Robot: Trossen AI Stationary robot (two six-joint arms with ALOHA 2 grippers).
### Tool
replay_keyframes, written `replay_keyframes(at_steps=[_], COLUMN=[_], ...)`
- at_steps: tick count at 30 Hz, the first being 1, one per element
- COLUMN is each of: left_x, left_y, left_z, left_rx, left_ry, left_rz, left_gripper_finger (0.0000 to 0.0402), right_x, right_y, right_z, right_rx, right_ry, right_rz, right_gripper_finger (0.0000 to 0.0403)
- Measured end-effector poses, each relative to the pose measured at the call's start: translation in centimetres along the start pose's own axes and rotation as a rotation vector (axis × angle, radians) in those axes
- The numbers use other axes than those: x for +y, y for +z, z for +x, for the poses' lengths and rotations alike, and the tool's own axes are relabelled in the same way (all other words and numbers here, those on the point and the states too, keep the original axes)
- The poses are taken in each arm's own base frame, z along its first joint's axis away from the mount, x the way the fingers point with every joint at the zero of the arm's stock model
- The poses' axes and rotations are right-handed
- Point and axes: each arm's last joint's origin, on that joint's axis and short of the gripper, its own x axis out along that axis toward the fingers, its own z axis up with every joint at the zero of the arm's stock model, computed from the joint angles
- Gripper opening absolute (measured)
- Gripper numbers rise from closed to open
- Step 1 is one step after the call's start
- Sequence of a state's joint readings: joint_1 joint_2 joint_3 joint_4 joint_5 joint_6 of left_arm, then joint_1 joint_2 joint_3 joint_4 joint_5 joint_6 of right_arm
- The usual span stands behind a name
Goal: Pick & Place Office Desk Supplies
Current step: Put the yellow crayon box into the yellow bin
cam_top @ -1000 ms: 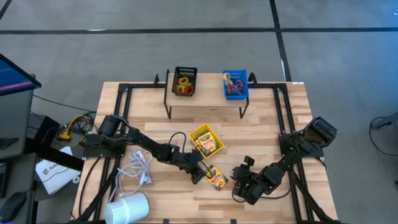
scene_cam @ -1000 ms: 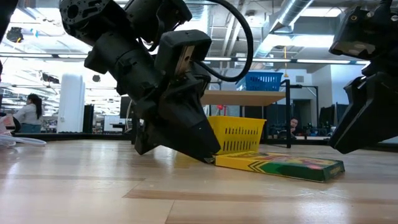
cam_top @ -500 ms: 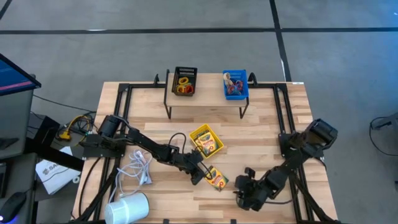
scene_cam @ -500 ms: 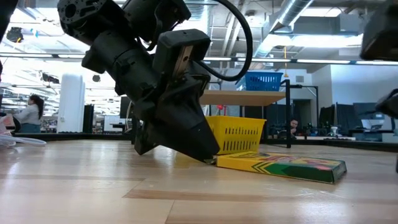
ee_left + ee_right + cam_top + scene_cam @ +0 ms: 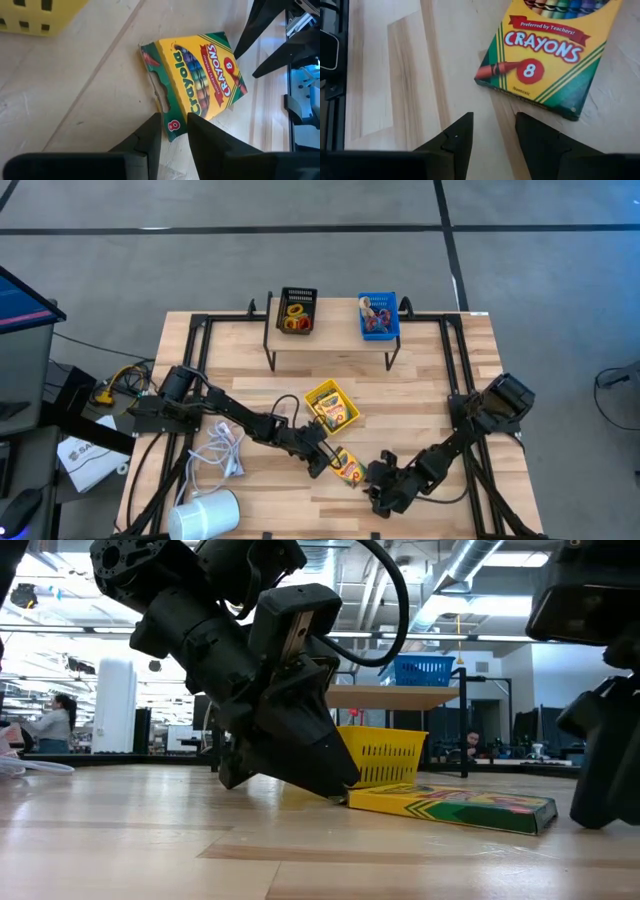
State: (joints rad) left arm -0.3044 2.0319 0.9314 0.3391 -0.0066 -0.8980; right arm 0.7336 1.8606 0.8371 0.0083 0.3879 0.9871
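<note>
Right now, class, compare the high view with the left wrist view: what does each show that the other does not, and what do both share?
Only the high view shows the black bin and blue bin on the raised shelf, the white coiled cable and the white cylinder.

Only the left wrist view shows the crayon box's printed label.

Both show the crayon box lying flat, the yellow bin and the wooden table.

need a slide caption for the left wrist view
Left gripper fingertips straddle a corner of the crayon box lying flat on the wooden table.
</note>
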Motion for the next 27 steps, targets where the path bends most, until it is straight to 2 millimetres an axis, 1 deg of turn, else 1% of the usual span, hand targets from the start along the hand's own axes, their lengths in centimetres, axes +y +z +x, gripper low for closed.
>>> replay_keyframes(at_steps=[7, 13, 27], left_x=[-0.1, -0.3, -0.3], left_y=[0.1, 0.2, 0.2], left_z=[0.0, 0.1, 0.1], left_rx=[-0.009, -0.020, -0.012], left_ry=[-0.008, -0.049, -0.047], left_rz=[0.000, 0.001, 0.009], left_gripper_finger=[0.0088, 0.0088, 0.0088], right_x=[-0.5, -0.8, -0.9], right_y=[0.6, 1.1, 1.1], right_z=[0.4, 0.6, 0.6], right_rx=[0.000, -0.004, -0.010], right_ry=[-0.008, -0.018, -0.030], right_rz=[-0.011, -0.028, -0.034], right_gripper_finger=[0.0150, 0.0150, 0.0150])
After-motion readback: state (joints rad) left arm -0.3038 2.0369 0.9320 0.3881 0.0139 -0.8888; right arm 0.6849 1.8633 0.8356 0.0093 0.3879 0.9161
